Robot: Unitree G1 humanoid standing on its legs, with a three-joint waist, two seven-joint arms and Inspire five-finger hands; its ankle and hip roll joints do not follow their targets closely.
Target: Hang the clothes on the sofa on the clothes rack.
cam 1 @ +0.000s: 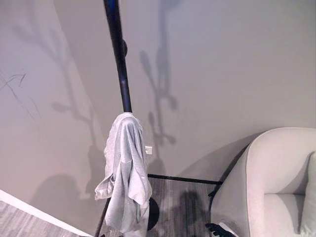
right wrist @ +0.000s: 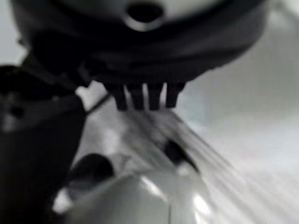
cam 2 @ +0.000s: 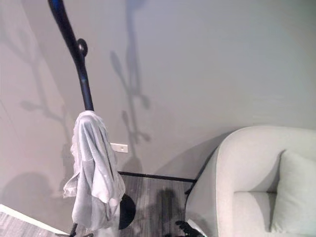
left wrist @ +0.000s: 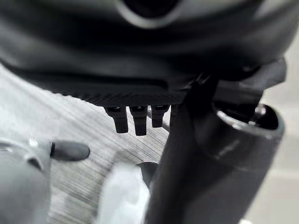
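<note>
Straight, relaxed fingers extend from the left hand and the right hand, both holding nothing above the striped floor. Pale grey clothing drapes over the black clothes rack, well apart from the sofa, with open floor between.

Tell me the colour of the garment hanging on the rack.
Light grey, plain, no pattern; the garment shows best in the left eye view, draped on the black rack.

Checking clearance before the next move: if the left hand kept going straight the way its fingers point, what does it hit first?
Probably the floor. The left hand hangs with straight fingers pointing down at bare boards, holding nothing. Depth is unclear.
</note>
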